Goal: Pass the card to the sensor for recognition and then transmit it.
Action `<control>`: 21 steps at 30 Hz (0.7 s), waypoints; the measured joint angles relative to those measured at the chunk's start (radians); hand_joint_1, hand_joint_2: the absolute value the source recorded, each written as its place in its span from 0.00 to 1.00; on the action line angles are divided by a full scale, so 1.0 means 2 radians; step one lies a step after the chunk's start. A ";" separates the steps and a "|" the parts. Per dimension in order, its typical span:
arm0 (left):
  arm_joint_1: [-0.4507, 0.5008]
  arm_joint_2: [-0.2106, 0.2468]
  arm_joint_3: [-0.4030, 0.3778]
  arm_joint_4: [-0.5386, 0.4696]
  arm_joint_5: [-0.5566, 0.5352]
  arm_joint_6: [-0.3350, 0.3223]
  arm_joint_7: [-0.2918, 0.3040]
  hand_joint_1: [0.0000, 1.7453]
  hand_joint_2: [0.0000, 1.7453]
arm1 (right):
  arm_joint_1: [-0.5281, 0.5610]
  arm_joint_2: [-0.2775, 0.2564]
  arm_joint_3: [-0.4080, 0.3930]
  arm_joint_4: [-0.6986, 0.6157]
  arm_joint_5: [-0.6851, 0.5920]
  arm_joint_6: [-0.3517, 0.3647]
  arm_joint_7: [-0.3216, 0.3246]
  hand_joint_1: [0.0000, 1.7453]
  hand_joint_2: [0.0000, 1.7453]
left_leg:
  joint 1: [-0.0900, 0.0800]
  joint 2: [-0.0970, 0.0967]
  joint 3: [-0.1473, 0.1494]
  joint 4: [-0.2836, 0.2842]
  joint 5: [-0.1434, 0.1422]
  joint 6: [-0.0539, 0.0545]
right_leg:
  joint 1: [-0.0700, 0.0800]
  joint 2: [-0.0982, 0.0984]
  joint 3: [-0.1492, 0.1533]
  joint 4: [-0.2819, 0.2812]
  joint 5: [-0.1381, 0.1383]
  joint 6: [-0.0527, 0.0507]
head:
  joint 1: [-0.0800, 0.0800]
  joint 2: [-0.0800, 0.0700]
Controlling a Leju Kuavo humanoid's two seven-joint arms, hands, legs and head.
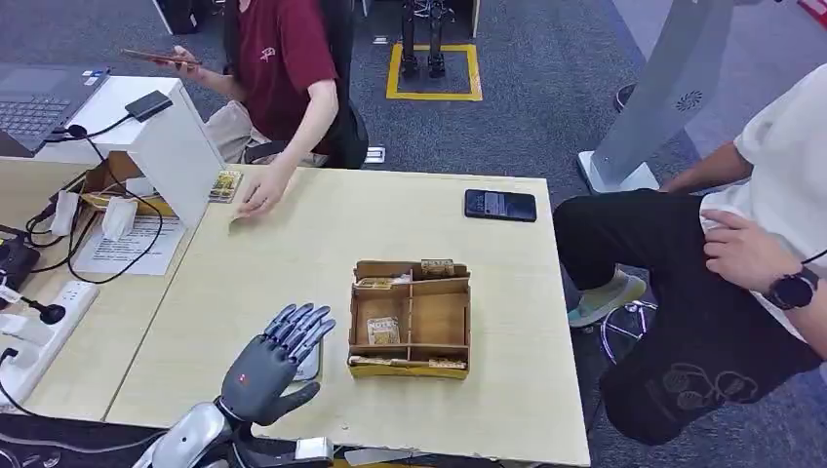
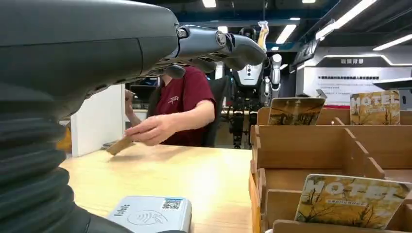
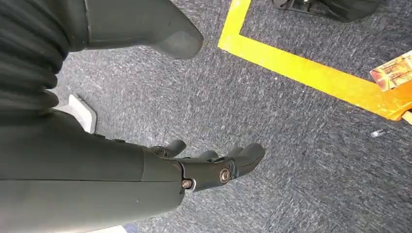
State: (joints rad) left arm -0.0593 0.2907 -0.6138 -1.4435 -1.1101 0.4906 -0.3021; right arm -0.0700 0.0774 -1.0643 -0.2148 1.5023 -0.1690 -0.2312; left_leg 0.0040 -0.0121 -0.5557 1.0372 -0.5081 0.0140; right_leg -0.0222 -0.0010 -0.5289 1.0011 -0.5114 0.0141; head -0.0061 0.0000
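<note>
My left robot hand [image 1: 276, 359] hovers over the near-left part of the pale wooden worktop [image 1: 293, 253], fingers spread flat and apart, holding nothing. It sits above the small white card sensor [image 2: 150, 214], which lies flat on the worktop and carries a printed square code and a wave mark on its top face; in the head view my palm covers most of it. Just to the right of that hand stands an open cardboard box [image 1: 410, 319] split into compartments. Motel cards stand or lean in it: one in the middle-left compartment [image 1: 382, 331], others tucked along the far wall and the near edge. From the left wrist view the nearest card [image 2: 351, 200] leans upright with "MOTEL" printed across a yellowish landscape.

My right robot hand [image 3: 214, 162] hangs over grey carpet beside a yellow floor line, fingers loosely curled and apart, with nothing in it.

At the far-left corner of the worktop a person in a dark red shirt [image 1: 278, 58] holds a tilted card in the fingers of one hand [image 1: 258, 195], next to a white upright stand [image 1: 171, 146]. A dark phone [image 1: 500, 205] lies near the far-right edge. A second person in a white top and black trousers [image 1: 683, 292] sits to the right.
</note>
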 joint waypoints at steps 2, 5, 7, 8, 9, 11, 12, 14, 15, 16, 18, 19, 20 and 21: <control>0.000 0.000 0.000 0.002 0.006 0.000 -0.002 0.00 1.00 | 0.000 0.000 0.000 0.000 0.000 0.000 0.000 0.00 1.00 | 0.000 0.000 0.000 0.000 0.000 0.000 | 0.000 0.000 0.000 0.000 0.000 0.000 | 0.000 0.000; 0.001 0.002 0.000 0.003 0.020 0.000 -0.012 0.00 1.00 | 0.000 -0.001 0.000 0.000 0.000 0.000 -0.001 0.00 1.00 | 0.000 0.000 0.000 0.000 0.000 0.000 | 0.000 0.000 0.000 0.000 0.000 0.000 | 0.000 0.000; 0.003 0.004 0.000 0.003 0.025 0.001 -0.017 0.00 1.00 | 0.000 -0.002 0.000 0.000 0.000 0.000 -0.001 0.00 1.00 | 0.000 0.000 0.000 0.000 0.000 0.000 | 0.000 0.000 0.000 0.000 0.000 0.000 | 0.000 0.000; 0.005 0.006 0.000 0.003 0.028 0.003 -0.020 0.00 1.00 | 0.000 -0.002 0.000 0.000 -0.001 0.000 -0.001 0.00 1.00 | 0.000 0.000 0.000 0.000 0.000 0.000 | 0.000 0.000 0.000 0.000 0.000 0.000 | 0.000 0.000; 0.006 0.007 0.000 0.003 0.031 0.005 -0.021 0.00 1.00 | 0.000 -0.002 0.000 0.000 -0.002 0.000 -0.001 0.00 1.00 | 0.000 0.000 0.000 0.000 0.000 0.000 | 0.000 0.000 0.000 0.000 0.000 0.000 | 0.000 0.000; 0.009 0.009 0.000 0.002 0.034 0.008 -0.024 0.00 1.00 | 0.000 -0.003 0.000 0.000 -0.002 0.000 -0.001 0.00 1.00 | 0.000 0.000 0.000 0.000 0.000 0.000 | 0.000 0.000 0.000 0.000 0.000 0.000 | 0.000 0.000; 0.010 0.009 0.000 0.002 0.035 0.009 -0.025 0.00 1.00 | 0.000 -0.003 0.000 0.000 -0.002 0.000 -0.001 0.00 1.00 | 0.000 0.000 0.000 0.000 0.000 0.000 | 0.000 0.000 0.000 0.000 0.000 0.000 | 0.000 0.000; 0.011 0.010 0.000 0.002 0.036 0.010 -0.025 0.00 1.00 | 0.000 -0.003 0.000 0.000 -0.002 0.000 -0.001 0.00 1.00 | 0.000 0.000 0.000 0.000 0.000 0.000 | 0.000 0.000 0.000 0.000 0.000 0.000 | 0.000 0.000; 0.012 0.010 0.000 0.002 0.037 0.010 -0.027 0.00 1.00 | 0.000 -0.003 0.000 0.000 -0.002 0.000 -0.001 0.00 1.00 | 0.000 0.000 0.000 0.000 0.000 0.000 | 0.000 0.000 0.000 0.000 0.000 0.000 | 0.000 0.000; 0.012 0.010 0.000 0.002 0.039 0.009 -0.030 0.00 1.00 | 0.000 -0.003 0.000 0.000 -0.002 0.000 -0.001 0.00 1.00 | 0.000 0.000 0.000 0.000 0.000 0.000 | 0.000 0.000 0.000 0.000 0.000 0.000 | 0.000 0.000; 0.013 0.011 0.000 0.000 0.040 0.008 -0.037 0.00 1.00 | 0.000 -0.003 0.000 0.000 -0.002 0.000 -0.001 0.00 1.00 | 0.000 0.000 0.000 0.000 0.000 0.000 | 0.000 0.000 0.000 0.000 0.000 0.000 | 0.000 0.000; 0.014 0.012 0.000 -0.001 0.041 0.008 -0.038 0.00 1.00 | 0.000 -0.003 0.000 0.000 -0.002 0.000 -0.001 0.00 1.00 | 0.000 0.000 0.000 0.000 0.000 0.000 | 0.000 0.000 0.000 0.000 0.000 0.000 | 0.000 0.000; 0.015 0.012 0.000 -0.001 0.041 0.008 -0.038 0.00 1.00 | 0.000 -0.003 0.000 0.000 -0.002 0.000 -0.002 0.00 1.00 | 0.000 0.000 0.000 0.000 0.000 0.000 | 0.000 0.000 0.000 0.000 0.000 0.000 | 0.000 0.000; 0.015 0.013 0.000 -0.002 0.042 0.008 -0.038 0.00 1.00 | 0.000 -0.003 0.000 0.000 -0.002 0.000 -0.002 0.00 1.00 | 0.000 0.000 0.000 0.000 0.000 0.000 | 0.000 0.000 0.000 0.000 0.000 0.000 | 0.000 0.000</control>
State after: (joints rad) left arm -0.0290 0.3159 -0.6130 -1.4466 -1.0265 0.5058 -0.3773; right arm -0.0693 0.0706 -1.0636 -0.2148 1.4984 -0.1682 -0.2342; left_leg 0.0041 -0.0122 -0.5558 1.0371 -0.5081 0.0140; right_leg -0.0222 -0.0012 -0.5288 1.0012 -0.5114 0.0141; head -0.0061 0.0000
